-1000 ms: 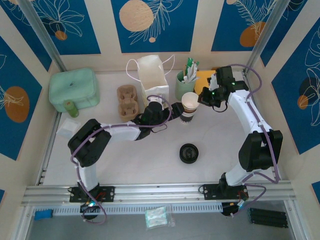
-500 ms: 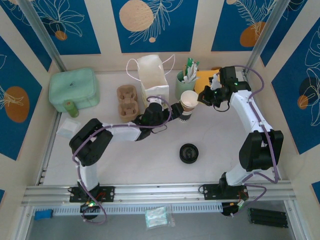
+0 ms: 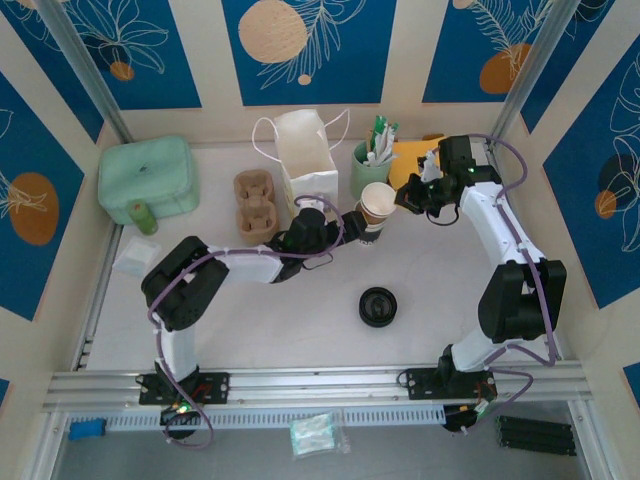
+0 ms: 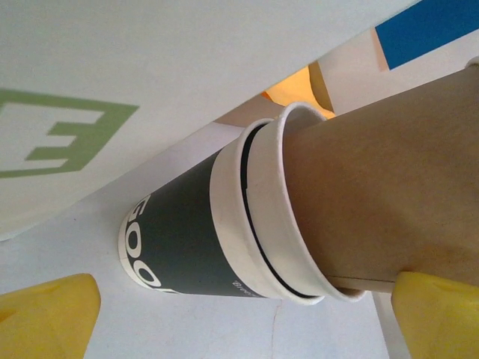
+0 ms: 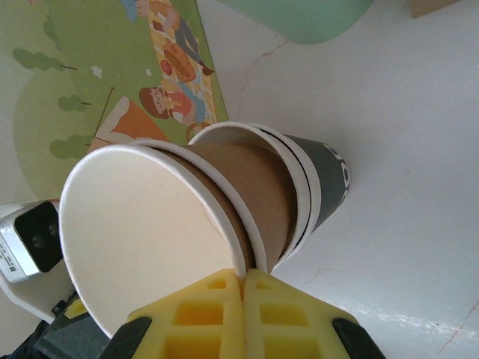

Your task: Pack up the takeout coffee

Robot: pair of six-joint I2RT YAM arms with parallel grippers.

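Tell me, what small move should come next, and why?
Probably close the left gripper on the black-banded cup. Its jaws stand open astride the stack, while the right gripper pinches the brown cup by its rim; anchoring the bottom should let the brown one lift free.

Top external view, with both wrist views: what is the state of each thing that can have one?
kraft cup: lidless, empty, nested in the dark-banded cup.
dark-banded cup: bottom of the nested stack.
right claw: shut on the kraft cup's rim.
left claw: open, one finger on each side of the stack.
black lid: lying flat, apart from the cups.
paper bag: standing upright.
cup carrier: empty.
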